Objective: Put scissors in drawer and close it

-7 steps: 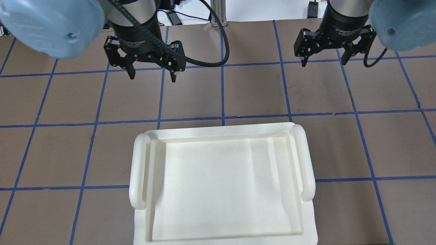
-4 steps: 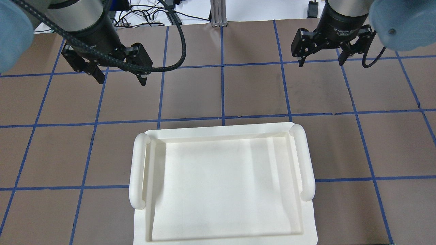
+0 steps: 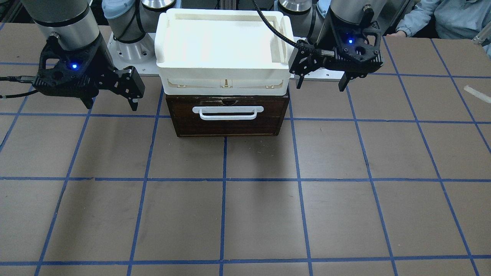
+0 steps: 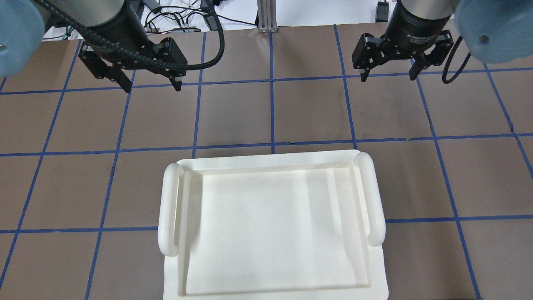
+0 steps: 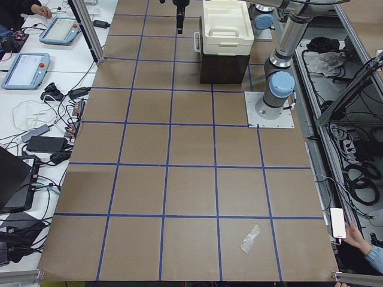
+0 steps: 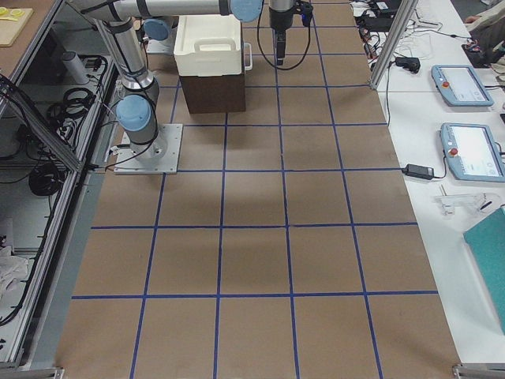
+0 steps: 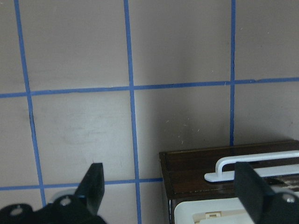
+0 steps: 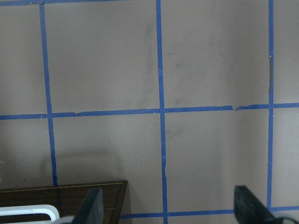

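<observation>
The drawer is shut, with its dark brown front and white bar handle facing away from the robot. No scissors show in any view. My left gripper is open and empty above the table, out to the left beyond the drawer's front. It also shows in the front-facing view. The left wrist view shows the drawer's front corner between its open fingers. My right gripper is open and empty on the other side, also in the front-facing view. The right wrist view shows the drawer's corner.
A white plastic tray with two side handles sits on top of the drawer box. A clear plastic wrapper lies far off on the table's left end. An operator's arm rests at the table's edge.
My left gripper has swung to the overhead view's left and slightly farther from the tray. My right gripper has drifted slightly left and away. Both stayed open.
</observation>
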{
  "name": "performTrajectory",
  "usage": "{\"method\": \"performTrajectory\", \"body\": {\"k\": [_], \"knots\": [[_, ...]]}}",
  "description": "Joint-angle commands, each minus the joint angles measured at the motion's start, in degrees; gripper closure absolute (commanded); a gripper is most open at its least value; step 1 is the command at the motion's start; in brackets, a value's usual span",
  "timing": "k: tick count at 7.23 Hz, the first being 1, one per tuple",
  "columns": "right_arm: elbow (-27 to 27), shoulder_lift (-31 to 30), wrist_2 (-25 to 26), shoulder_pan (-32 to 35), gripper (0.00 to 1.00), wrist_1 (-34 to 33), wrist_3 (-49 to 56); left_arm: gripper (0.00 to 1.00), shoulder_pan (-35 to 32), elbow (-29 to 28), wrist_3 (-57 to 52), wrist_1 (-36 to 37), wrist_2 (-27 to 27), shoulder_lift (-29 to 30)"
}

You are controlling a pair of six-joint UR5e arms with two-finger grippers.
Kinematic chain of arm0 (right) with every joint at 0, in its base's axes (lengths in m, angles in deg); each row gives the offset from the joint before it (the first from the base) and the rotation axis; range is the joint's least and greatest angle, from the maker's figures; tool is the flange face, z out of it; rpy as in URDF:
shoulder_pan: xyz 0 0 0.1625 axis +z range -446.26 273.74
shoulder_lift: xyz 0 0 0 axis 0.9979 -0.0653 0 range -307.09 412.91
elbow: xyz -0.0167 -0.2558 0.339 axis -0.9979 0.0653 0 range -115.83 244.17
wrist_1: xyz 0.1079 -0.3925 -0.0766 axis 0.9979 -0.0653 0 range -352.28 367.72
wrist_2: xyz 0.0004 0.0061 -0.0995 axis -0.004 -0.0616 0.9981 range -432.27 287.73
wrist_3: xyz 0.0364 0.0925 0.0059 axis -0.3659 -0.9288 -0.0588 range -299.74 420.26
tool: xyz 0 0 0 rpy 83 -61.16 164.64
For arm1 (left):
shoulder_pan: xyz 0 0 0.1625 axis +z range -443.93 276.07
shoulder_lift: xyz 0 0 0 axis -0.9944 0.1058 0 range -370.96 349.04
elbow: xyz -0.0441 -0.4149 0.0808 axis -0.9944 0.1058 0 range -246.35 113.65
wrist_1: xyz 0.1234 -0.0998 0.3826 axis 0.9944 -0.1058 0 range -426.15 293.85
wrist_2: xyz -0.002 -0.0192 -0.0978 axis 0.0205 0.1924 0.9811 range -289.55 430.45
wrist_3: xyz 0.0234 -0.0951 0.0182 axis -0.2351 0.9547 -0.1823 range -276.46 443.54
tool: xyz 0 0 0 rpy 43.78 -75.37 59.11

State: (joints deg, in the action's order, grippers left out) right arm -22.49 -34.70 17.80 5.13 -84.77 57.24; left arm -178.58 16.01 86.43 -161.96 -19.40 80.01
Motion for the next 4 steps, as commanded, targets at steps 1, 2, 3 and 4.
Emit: {"method": "performTrajectory", "body": {"k": [1, 2, 3, 4], "knots": [[-0.09, -0.02, -0.87, -0.07, 0.0, 0.12, 0.21, 0.0, -0.1, -0.01, 0.19, -1.3, -0.42, -0.34], [-0.09, -0.02, -0.34, 0.02, 0.0, 0.9, 0.21, 0.0, -0.1, -0.01, 0.28, -1.39, -0.42, -0.61], [-0.09, 0.07, -0.25, 0.02, 0.0, 1.08, 0.21, 0.0, -0.19, 0.16, 0.37, -2.09, -0.33, -0.87], [-0.09, 0.07, -0.16, 0.02, 0.0, 1.09, 0.21, 0.0, -0.19, 0.51, 0.37, -2.1, -0.24, -1.14]]}}
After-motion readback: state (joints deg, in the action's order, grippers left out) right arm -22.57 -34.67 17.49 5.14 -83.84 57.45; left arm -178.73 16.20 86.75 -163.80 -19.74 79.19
